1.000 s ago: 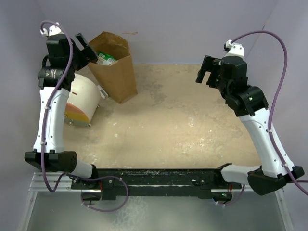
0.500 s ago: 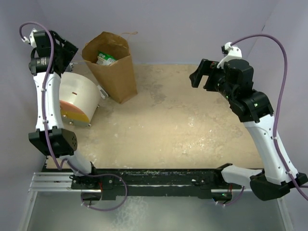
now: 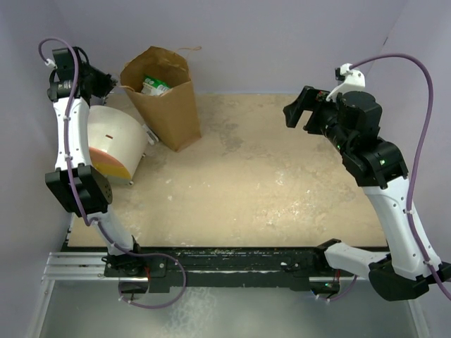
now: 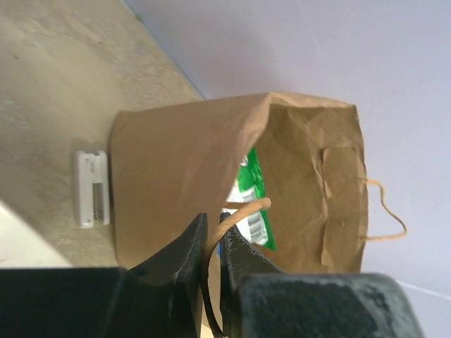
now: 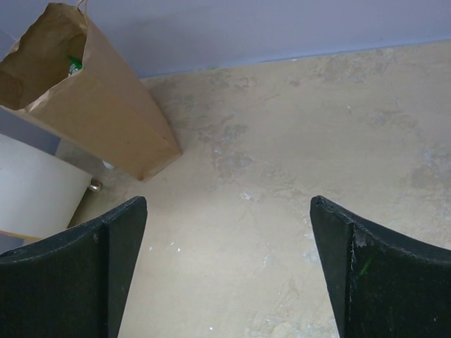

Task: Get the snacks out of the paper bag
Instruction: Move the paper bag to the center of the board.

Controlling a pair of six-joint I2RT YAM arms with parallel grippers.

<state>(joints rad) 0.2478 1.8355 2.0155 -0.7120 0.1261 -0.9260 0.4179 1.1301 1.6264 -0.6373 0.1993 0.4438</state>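
Left gripper [image 4: 213, 229] pinched on the handle [image 4: 243, 208] of the paper bag [image 4: 176, 162] at 11 o'clock; right gripper [image 5: 225, 204], jaws spread wide, at 2 o'clock.

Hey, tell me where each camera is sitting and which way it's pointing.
Top external: above and behind the bases, looking down on the table; both arms show, left gripper at the paper bag, right gripper open.
Left wrist: on the left arm, facing the bag's mouth; its fingers pinch the handle.
Right wrist: on the right arm, looking down across the table; its spread fingers show.
Shared: all three see the bag and its green-white packet.
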